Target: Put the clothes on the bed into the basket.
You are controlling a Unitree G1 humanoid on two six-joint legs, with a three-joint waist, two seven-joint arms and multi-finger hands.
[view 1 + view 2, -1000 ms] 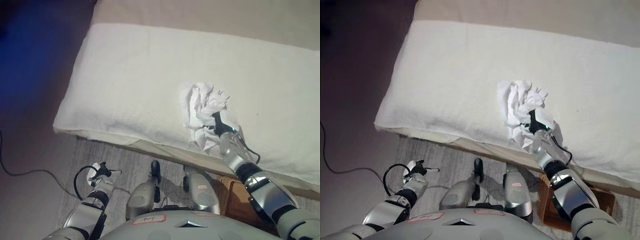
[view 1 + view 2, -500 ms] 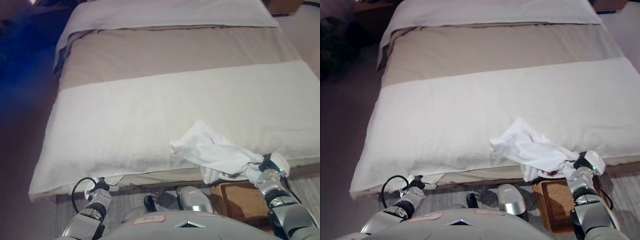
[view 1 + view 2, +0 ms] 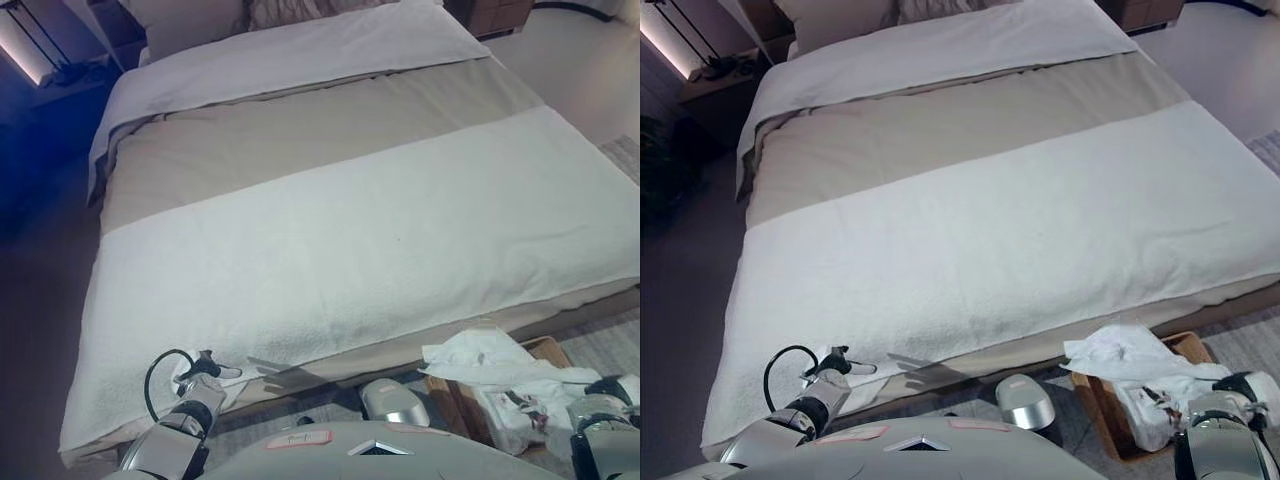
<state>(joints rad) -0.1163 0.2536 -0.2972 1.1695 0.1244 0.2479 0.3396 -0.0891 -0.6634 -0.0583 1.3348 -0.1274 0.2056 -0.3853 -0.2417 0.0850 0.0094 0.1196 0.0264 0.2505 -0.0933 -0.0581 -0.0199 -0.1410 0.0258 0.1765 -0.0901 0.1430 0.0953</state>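
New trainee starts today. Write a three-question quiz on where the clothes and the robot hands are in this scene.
1. True or false: the white garment lies in the middle of the bed.
2. Where does the wooden basket stand?
A. on the bed
B. on the floor at the foot of the bed
C. on a chair
3. Fill in: the left robot hand hangs low beside the bed's near ____ corner and holds nothing.

Key
1. False: it lies over the basket, by the right robot hand.
2. B
3. left
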